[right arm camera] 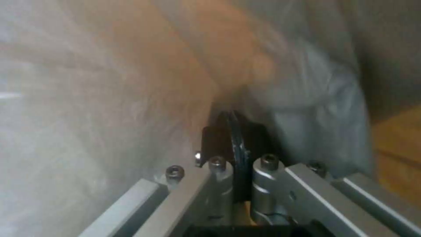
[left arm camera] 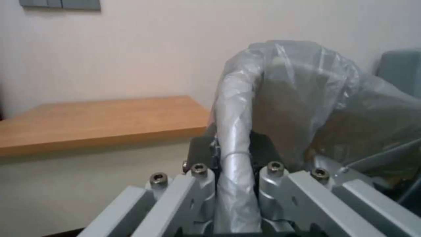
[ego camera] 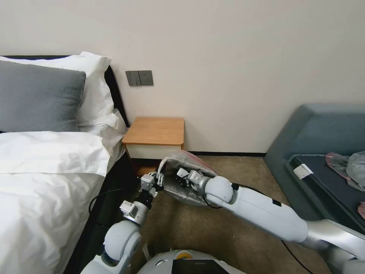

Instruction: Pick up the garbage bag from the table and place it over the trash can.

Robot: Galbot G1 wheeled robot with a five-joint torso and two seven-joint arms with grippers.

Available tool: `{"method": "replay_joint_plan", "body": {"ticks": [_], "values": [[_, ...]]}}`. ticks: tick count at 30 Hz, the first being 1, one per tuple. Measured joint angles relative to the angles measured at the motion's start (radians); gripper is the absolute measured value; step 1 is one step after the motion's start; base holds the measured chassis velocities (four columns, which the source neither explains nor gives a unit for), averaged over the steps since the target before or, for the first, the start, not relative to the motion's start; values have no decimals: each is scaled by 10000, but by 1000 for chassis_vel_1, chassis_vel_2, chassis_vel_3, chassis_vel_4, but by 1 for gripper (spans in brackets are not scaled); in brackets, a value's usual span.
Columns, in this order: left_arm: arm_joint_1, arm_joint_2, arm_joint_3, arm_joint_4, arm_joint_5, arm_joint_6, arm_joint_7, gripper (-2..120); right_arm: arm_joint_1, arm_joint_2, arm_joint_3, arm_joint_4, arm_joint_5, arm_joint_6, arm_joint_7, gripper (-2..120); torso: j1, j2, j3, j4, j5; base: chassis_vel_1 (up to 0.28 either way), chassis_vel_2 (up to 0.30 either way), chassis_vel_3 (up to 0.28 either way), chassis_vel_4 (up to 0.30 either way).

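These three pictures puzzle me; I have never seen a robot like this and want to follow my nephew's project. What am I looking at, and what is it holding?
The wide picture comes from a camera on the robot's head; the other two sit on its wrists. Both white arms reach toward the floor in front of the table, a small wooden nightstand beside a bed. The left gripper is shut on a rolled edge of the garbage bag, thin grey plastic film. The right gripper is inside the bag, shut on nothing, pushing the film open while the left one holds it.

Both arms reach forward and low, wrists close together. The left gripper [ego camera: 161, 178] has its fingers clamped on film; the right gripper's are shut and empty.
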Motion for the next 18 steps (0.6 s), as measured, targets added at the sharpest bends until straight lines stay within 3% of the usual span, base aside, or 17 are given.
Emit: {"method": "replay_joint_plan", "body": {"ticks": [18], "values": [[-113,-36,-65,282,-7,-11,10,6,100,-303,-159,440,-518,0,-134,0,0,0,0,-1,0,0,0,0,0]]}}
